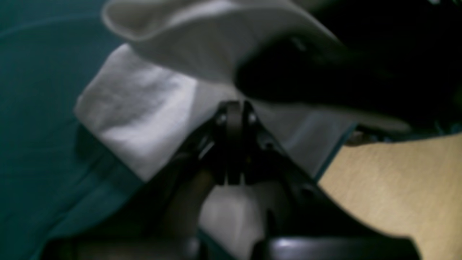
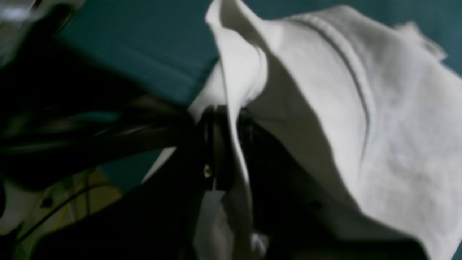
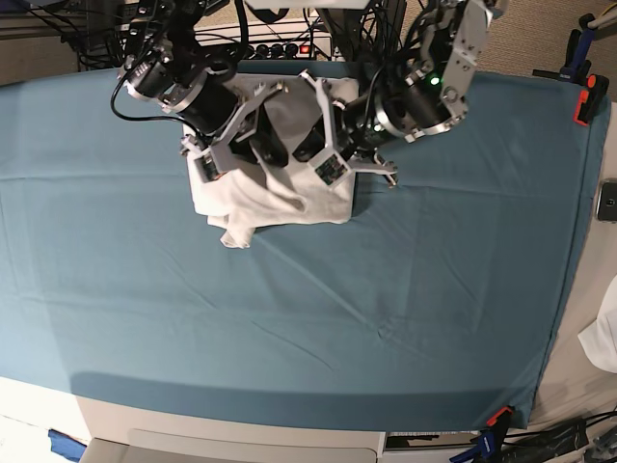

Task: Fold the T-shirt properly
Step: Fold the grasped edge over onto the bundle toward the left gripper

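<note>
Cloth of the T-shirt (image 3: 275, 198) is seen bunched in a partly folded heap on the teal table cover (image 3: 386, 289) toward the far edge, beneath both arms. The right gripper (image 2: 231, 144) is closed on a raised fold of the T-shirt (image 2: 325, 108), the white fabric being pinched between its fingers. The left gripper (image 1: 234, 119) is seen with its fingers drawn together above the T-shirt (image 1: 144, 108), but whether fabric is held there cannot be told.

No text, brand, number or sign can be read in any view. The small labels on the grippers' housings near the desk's far edge are too small to make out. Both wrist views are too blurred for lettering
</note>
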You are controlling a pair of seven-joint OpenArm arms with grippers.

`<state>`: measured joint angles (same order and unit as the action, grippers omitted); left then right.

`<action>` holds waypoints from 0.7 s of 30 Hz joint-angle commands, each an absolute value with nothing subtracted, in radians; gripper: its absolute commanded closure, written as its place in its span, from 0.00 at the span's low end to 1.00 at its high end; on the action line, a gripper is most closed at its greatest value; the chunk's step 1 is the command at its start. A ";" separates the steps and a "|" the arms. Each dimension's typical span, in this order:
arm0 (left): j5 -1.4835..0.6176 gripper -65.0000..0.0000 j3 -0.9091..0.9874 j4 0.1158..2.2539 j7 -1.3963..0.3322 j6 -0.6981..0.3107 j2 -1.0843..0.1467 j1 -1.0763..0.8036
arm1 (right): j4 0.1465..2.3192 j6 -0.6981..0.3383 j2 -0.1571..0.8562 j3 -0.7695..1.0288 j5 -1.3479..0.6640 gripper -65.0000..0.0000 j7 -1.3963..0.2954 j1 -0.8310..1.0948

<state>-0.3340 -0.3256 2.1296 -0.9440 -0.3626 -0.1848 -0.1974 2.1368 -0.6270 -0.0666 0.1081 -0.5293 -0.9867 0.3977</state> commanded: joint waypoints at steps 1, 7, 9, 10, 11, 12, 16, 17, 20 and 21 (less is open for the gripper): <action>-0.332 1.00 -0.324 2.164 -0.929 -0.363 -0.205 -0.200 | 2.142 -0.630 -0.077 0.104 -0.549 1.00 -0.949 0.376; -0.307 1.00 -0.324 2.231 -0.927 -0.363 -0.297 -0.268 | 2.029 -0.630 -0.101 0.104 -0.537 1.00 -0.943 0.308; -0.307 1.00 -0.324 2.241 -0.926 -0.363 -0.311 -0.285 | 1.980 -0.630 -0.110 0.101 -0.542 1.00 -0.943 0.286; -0.308 1.00 -0.324 2.243 -0.926 -0.364 -0.314 -0.288 | 1.960 -0.629 -0.117 0.095 -0.543 1.00 -0.943 0.278; -0.307 1.00 -0.324 2.243 -0.927 -0.364 -0.316 -0.289 | 1.945 -0.630 -0.122 0.087 -0.543 1.00 -0.944 0.270; -0.307 1.00 -0.324 2.243 -0.927 -0.363 -0.316 -0.289 | 1.933 -0.630 -0.125 0.073 -0.543 1.00 -0.944 0.265; -0.307 1.00 -0.324 2.243 -0.923 -0.363 -0.316 -0.288 | 1.922 -0.630 -0.125 0.009 -0.532 1.00 -0.945 0.257; -0.307 1.00 -0.324 2.243 -0.923 -0.364 -0.316 -0.288 | 1.922 -0.630 -0.125 -0.005 -0.519 1.00 -0.946 0.254; -0.307 1.00 -0.324 2.243 -0.923 -0.364 -0.316 -0.288 | 1.922 -0.630 -0.125 -0.030 -0.477 1.00 -0.947 0.254; -0.307 1.00 -0.324 2.243 -0.923 -0.364 -0.316 -0.288 | 1.922 -0.630 -0.125 -0.032 -0.470 1.00 -0.952 0.254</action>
